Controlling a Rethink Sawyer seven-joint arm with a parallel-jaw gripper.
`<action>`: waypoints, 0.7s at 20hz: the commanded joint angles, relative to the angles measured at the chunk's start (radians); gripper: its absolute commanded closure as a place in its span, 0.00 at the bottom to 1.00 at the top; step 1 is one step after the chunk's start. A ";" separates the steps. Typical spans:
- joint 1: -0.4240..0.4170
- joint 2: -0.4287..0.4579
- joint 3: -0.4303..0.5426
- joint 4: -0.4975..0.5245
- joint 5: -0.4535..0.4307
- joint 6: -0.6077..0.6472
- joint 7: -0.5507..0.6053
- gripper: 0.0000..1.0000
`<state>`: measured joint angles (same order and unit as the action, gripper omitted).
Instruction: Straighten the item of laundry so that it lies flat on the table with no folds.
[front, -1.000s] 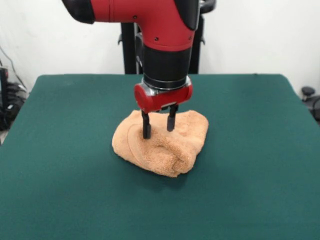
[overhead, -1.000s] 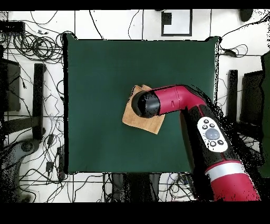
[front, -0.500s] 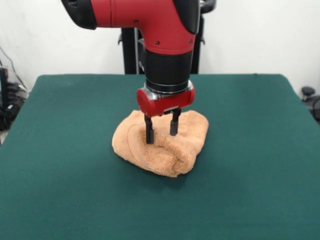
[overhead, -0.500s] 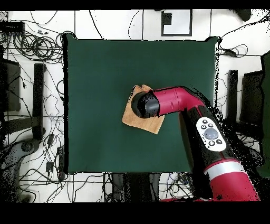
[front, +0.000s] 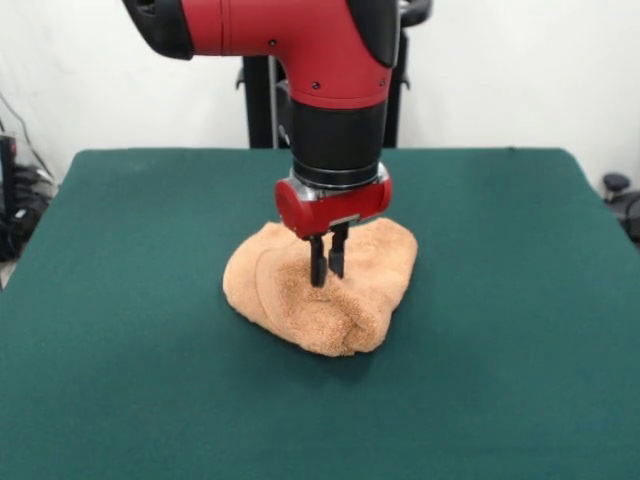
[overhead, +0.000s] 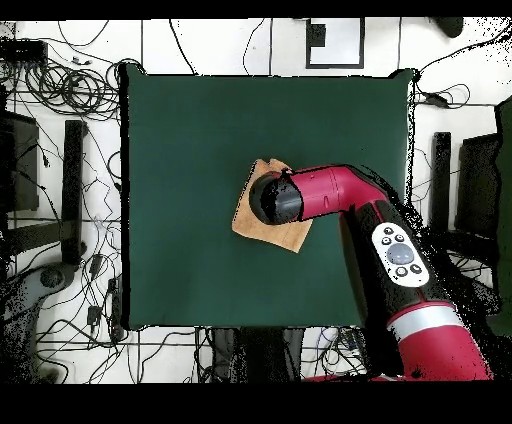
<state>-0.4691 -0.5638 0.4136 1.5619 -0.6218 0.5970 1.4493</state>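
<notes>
A: Quick rundown, L to R, w/ the towel as the ref pt?

B: Front view: left of the towel (front: 320, 285) there's just bare green felt of the table (front: 120, 330). The towel itself sits about mid-table, a bit toward the far side. It's a peach terry hand towel, bunched into a rounded lump, not flat. A curved fold runs down its left part, and a thick rolled edge lies along its near-right side.

A: Gripper?

B: The gripper (front: 327, 268) comes straight down onto the towel's top, roughly centre of the lump. The two black fingers (front: 318, 262) are drawn nearly together w/ only a thin gap, tips sunk into the pile. Looks like they pinch a bit of terry betw. them. Above them sits the red wrist collar, then the black and red arm (front: 335, 90) going up out of frame.

A: Right of the towel?

B: More bare felt, as far as the table's right edge.

A: Overhead?

B: The table's green top (overhead: 190, 150) is bare left of the towel. The towel (overhead: 252, 222) shows as a small peach patch near the centre, mostly covered by the arm's dark rounded end. The arm (overhead: 345, 195) runs off from the towel to the right and down twd the bottom edge. Fingers are hidden in this view.
</notes>
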 joint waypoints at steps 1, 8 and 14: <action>0.032 0.027 0.007 0.071 0.034 -0.051 0.123 1.00; 0.035 0.039 0.001 0.065 0.038 -0.041 0.120 1.00; 0.022 -0.010 0.018 0.078 0.065 -0.019 0.104 1.00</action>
<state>-0.4700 -0.5652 0.4089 1.5650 -0.6011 0.5964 1.4493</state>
